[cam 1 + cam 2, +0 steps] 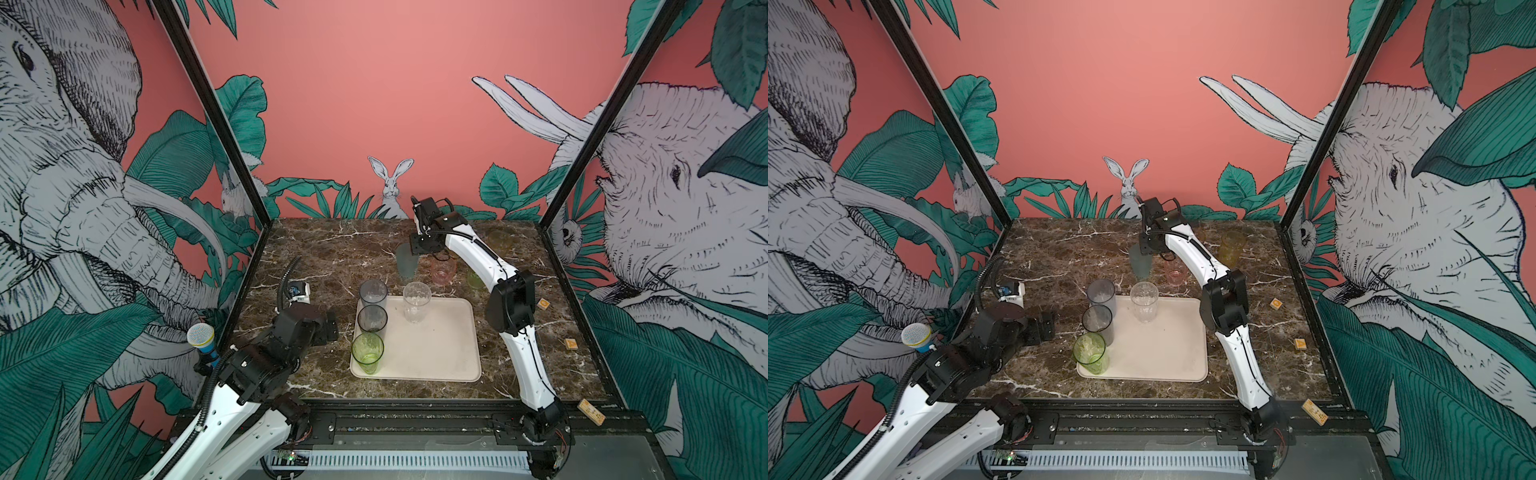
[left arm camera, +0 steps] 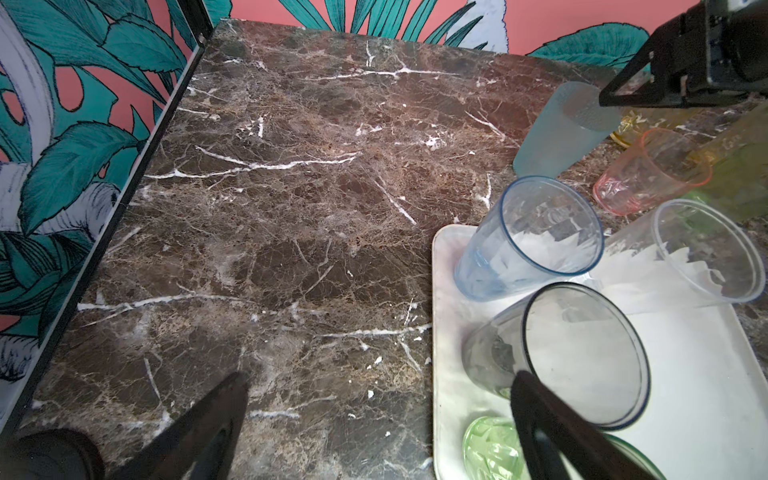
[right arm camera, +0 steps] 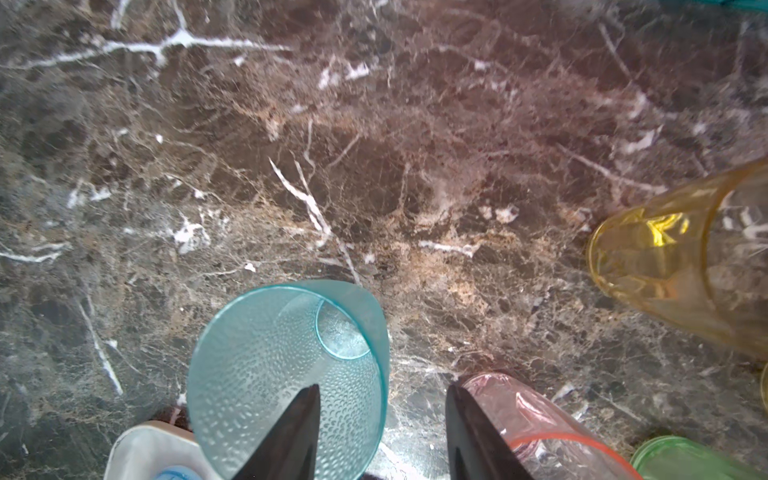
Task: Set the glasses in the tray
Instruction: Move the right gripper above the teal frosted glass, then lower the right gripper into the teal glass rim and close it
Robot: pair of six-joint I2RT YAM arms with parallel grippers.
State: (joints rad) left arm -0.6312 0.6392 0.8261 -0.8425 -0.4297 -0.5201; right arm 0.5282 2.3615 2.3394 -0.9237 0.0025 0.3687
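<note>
The teal glass [image 3: 286, 374] is the one in play. It is off the tray [image 1: 436, 345], out on the marble table [image 1: 324, 257] just past the tray's far edge, with the pink glass [image 3: 523, 415] just beside it. The right gripper [image 3: 383, 388] is right over its mouth, jaws apart and straddling the rim. One black finger [image 3: 297, 432] reaches down inside the glass and its partner is outside, between teal and pink, so the glass wall runs up the gap between them. The right wrist view shows space on either side of that wall, so no pinch is visible. Whether the base is on the table or just off it can't be told, and in both top views the glass is blurred. On the cream tray, three glasses line the left side: the blue glass [image 1: 373, 293] at the far corner, then the smoky glass [image 1: 372, 319], then the green glass [image 1: 367, 353] nearest. The clear glass [image 1: 416, 301] stands at the far edge. The left gripper [image 2: 380, 376] is held high beside the tray's left rim, jaws spread wide, with marble showing between them. A greenish glass [image 1: 475, 280] peeks from behind the right arm [image 1: 478, 253]. The yellow glass [image 1: 1232, 247] stands well back on the right.
</note>
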